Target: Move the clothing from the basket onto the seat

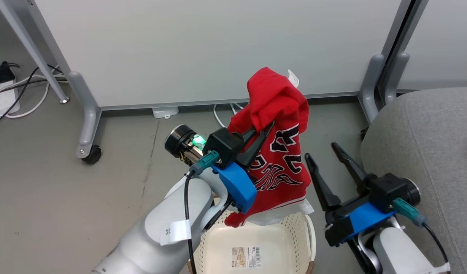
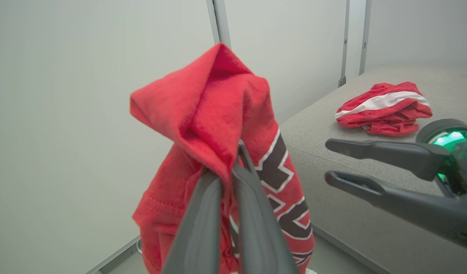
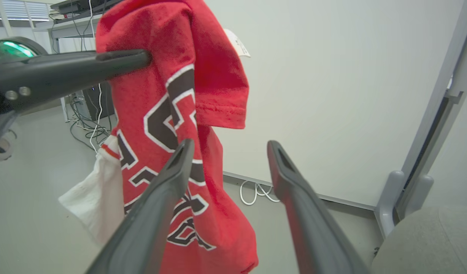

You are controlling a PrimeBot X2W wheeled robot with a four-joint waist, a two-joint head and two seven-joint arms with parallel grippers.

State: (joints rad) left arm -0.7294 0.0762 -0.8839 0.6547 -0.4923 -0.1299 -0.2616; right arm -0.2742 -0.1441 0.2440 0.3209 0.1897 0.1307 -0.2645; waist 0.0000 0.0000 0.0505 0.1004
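Head view: my left gripper [image 1: 267,128] sits just off centre, jaws clamped tight on a fold of the red lettered shirt [image 1: 283,152], fingers pointing toward 2 o'clock. The shirt is lifted, bunched over my fingertips, and the rest drapes down toward 6 o'clock with black-and-white lettering facing out. Its white-lined hem hangs over the far rim of the basket [image 1: 294,224]; touching or not, can't tell. The basket is at 6 o'clock, cream floor bare apart from a sticker [image 1: 246,257]

My right gripper [image 1: 321,151] is at 4 o'clock, jaws spread wide, nothing between them, fingers pointing to 11 o'clock, near the shirt but apart from it. The seat [image 1: 420,144] is at 3 o'clock, just beside that gripper

Left wrist view: left gripper [image 2: 226,161] pinches the shirt [image 2: 203,106] at centre. The right gripper [image 2: 328,160] is at 3 o'clock, gaping. The striped garment [image 2: 383,106] lies crumpled on the seat [image 2: 324,114] at 2 o'clock

Right wrist view: right gripper [image 3: 230,144] wide open, shirt [image 3: 172,95] hanging at 10 o'clock behind my left-hand finger, seat corner [image 3: 427,243] at 4 o'clock, white panel [image 3: 332,95] behind
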